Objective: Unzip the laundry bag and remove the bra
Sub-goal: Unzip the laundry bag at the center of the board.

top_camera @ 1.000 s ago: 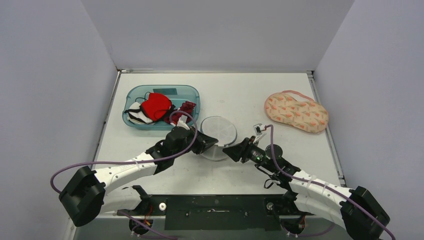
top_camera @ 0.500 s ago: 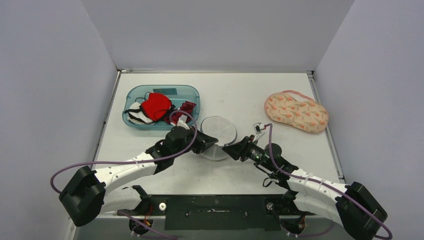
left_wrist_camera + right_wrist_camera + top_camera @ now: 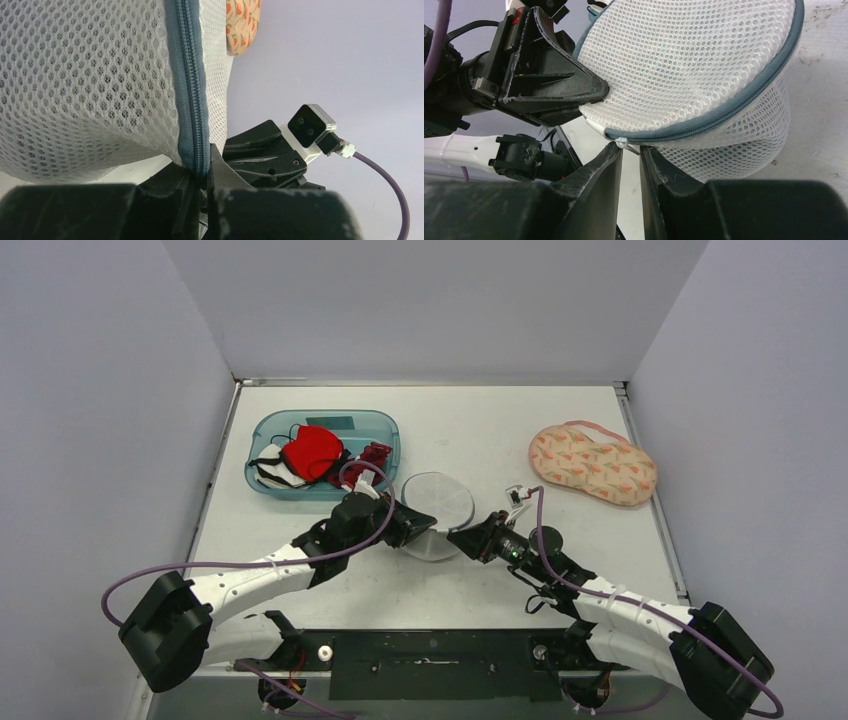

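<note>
Bag (image 3: 437, 512) sits mid table (image 3: 480, 430), btwn the two claws. Key thing: the zip pull (image 3: 626, 144) is right at the tips of the right claw (image 3: 630, 149), lying across the mouth of the gap. From there the zipper (image 3: 734, 107) curves away along the rim, up and to the right in the wrist view. Right arm's the closer one, obv. Its fingers are nearly together but there's a slit showing, so not clamped on the pull yet imo. Left claw (image 3: 200, 170) is pinched tight on the zip seam right next to it, prob anchoring for the pull. Can't see the bra thru the mesh tbh.
</note>
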